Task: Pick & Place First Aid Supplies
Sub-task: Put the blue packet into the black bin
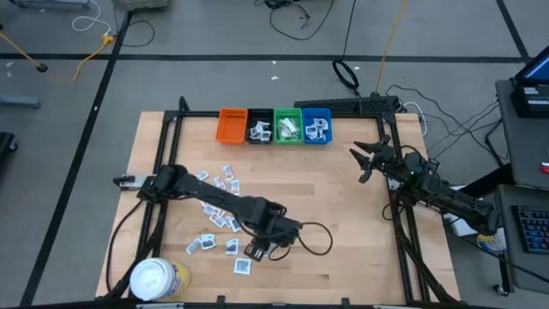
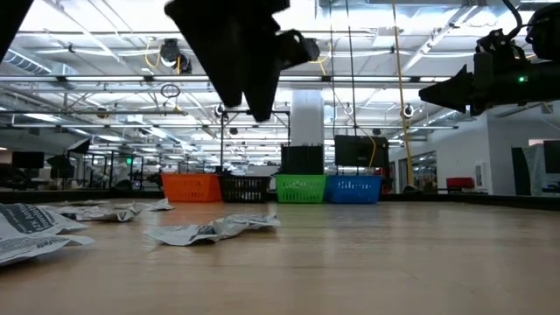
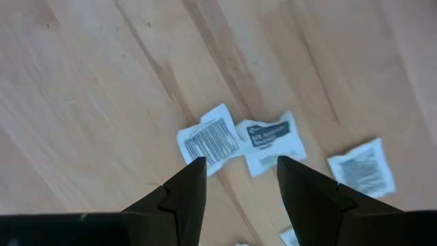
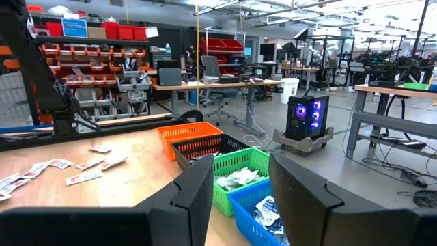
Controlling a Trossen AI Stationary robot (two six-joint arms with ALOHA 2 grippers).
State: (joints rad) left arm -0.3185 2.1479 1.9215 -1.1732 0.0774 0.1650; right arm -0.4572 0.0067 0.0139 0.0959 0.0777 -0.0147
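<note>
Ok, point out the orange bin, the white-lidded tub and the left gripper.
orange bin [image 1: 232, 125]: high view, on its inner floor.
white-lidded tub [image 1: 152, 279]: high view, middle of the white lid.
left gripper [image 3: 237, 179]: left wrist view, midway between its two open fingertips, above the packets.

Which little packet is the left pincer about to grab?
Find the wooden table, then the left pincer hanging open above its front. Two white packets touch below it; likely the striped packet with black lines, not the blue-label packet beside it.
</note>
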